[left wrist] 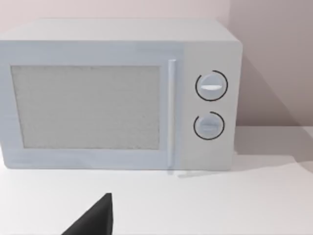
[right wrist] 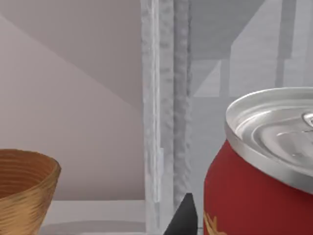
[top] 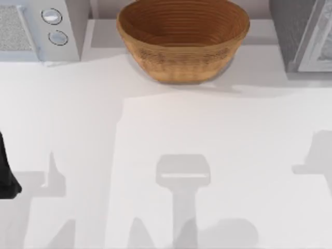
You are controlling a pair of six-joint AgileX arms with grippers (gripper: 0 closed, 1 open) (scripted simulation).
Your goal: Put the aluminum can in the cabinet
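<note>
Look first at the right wrist view: the small red aluminum can with its silver top and pull tab (right wrist: 259,186) stands upright and very close to that camera, its long axis vertical, and one dark fingertip (right wrist: 182,218) of your right gripper shows just beside its red wall. Whether the fingers are clamped on the can or merely alongside it, you cannot tell. Just past the can rises the pale grey-white framed edge of the large boxy cabinet (right wrist: 164,98), with a dim grey interior visible beyond the frame, so the can sits in front of that edge, and I judge the move ahead is a carry to the right. In the top view the cabinet (top: 301,31) occupies the table's 1 o'clock corner, which puts your right arm far nearer to it than the left. The round woven wicker bowl (top: 182,39) sits at 12 o'clock, just beside the cabinet toward the middle; keep the can from swinging that way. Your left arm is parked at the 9 o'clock edge (top: 6,171), facing the white microwave with two round knobs (left wrist: 117,93), one dark fingertip (left wrist: 95,220) in sight and its grip state equally unreadable.
</note>
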